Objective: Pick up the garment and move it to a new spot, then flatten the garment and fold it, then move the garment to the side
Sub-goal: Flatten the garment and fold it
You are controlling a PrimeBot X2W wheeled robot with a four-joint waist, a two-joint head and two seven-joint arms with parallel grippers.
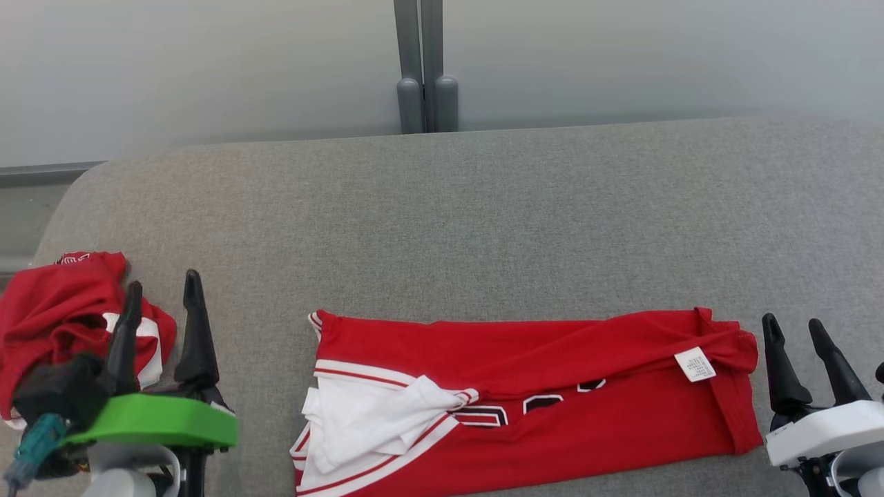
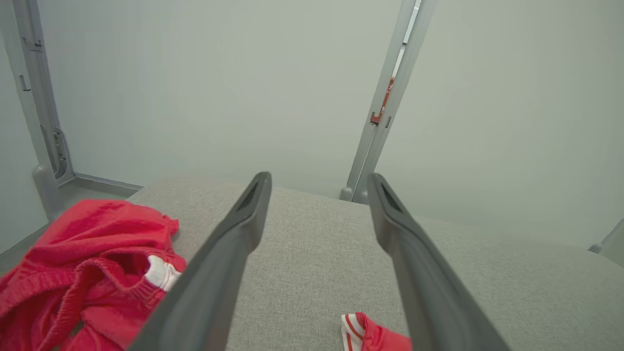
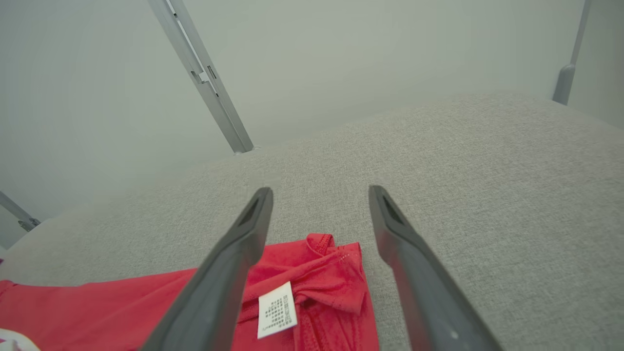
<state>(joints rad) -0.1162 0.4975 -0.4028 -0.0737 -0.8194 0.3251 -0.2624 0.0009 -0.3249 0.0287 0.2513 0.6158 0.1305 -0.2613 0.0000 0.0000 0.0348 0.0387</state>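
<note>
A red mesh jersey with white trim and black numerals lies folded into a long flat band at the lower centre of the head view, its white care label near the right end, on a grey woven cushion. At lower right the right gripper stands just beside that end, fingers apart and empty. At lower left the left gripper is likewise spread and empty, in front of a crumpled red garment.
</note>
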